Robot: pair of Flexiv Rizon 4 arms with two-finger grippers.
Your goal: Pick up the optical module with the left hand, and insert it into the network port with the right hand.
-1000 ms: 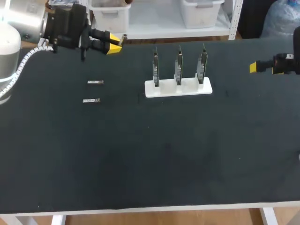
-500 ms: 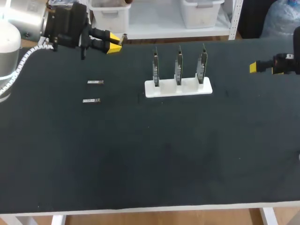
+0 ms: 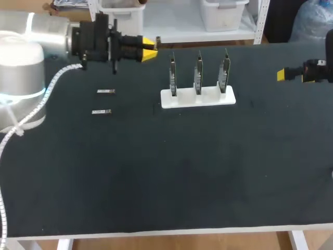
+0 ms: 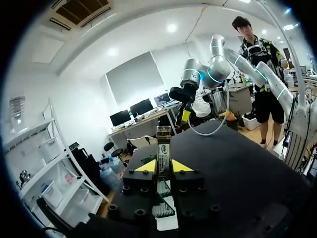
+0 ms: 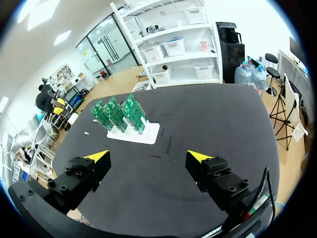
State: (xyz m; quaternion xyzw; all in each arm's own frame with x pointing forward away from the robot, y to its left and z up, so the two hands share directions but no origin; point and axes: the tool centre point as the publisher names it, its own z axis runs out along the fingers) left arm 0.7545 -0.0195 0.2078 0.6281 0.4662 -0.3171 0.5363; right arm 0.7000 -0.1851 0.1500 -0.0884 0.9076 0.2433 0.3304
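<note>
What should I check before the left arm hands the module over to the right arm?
1. Optical module clamped in left gripper: ok, between both yellow tips.
2. Right gripper open and empty: ok.
3. The two arms close enough for handover: not ok, far apart at opposite sides.
4. Board stand upright, three boards seated: ok.
5. Network port free: cannot tell, too small to see.
</note>
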